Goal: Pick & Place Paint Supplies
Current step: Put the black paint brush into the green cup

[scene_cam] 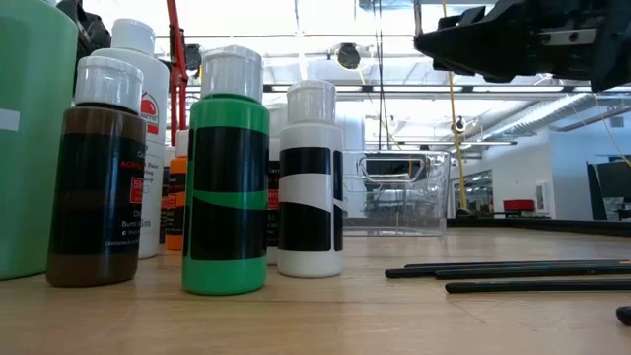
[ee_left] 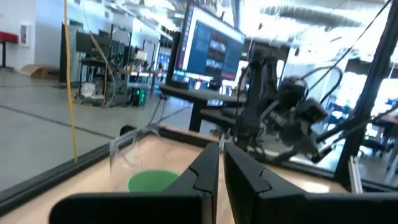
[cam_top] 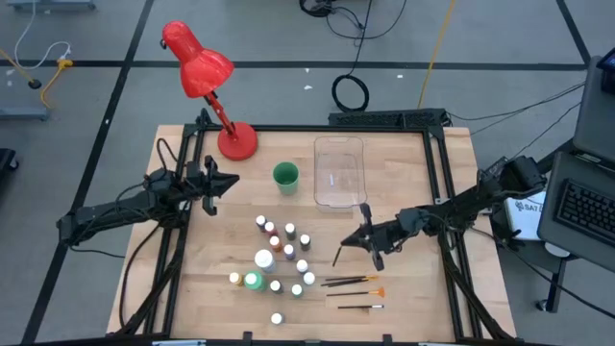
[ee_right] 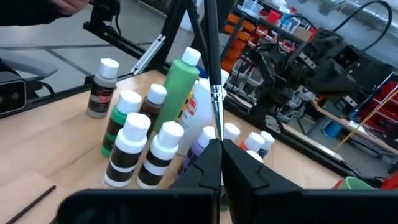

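Observation:
Small white-capped paint bottles [cam_top: 281, 252] stand in a cluster on the wooden table, with a bigger white bottle [cam_top: 264, 258] and a green one [cam_top: 253, 281] among them. The low view shows some of these bottles up close [scene_cam: 227, 177]. Four thin brushes [cam_top: 354, 284] lie flat to the right of the bottles. My right gripper [cam_top: 357, 240] hovers above the table just right of the cluster and is shut on one more brush [ee_right: 211, 74]. My left gripper [cam_top: 229, 183] is shut and empty, and it hovers left of the green cup [cam_top: 285, 176]. My right gripper pinches the brush between its two shut fingers [ee_right: 208, 163] on the short stretch [ee_right: 217, 127] near its silver ferrule. The long dark handle [ee_right: 207, 37] sticks out past the fingertips toward the bottles. The brush is lifted clear of the table.
A clear plastic tray [cam_top: 339, 171] sits on the table behind my right gripper, with the green cup to its left. A red desk lamp [cam_top: 207, 77] stands at the far left corner. A black frame [cam_top: 437, 192] borders the table. Bare wood lies near the left edge [cam_top: 192, 259].

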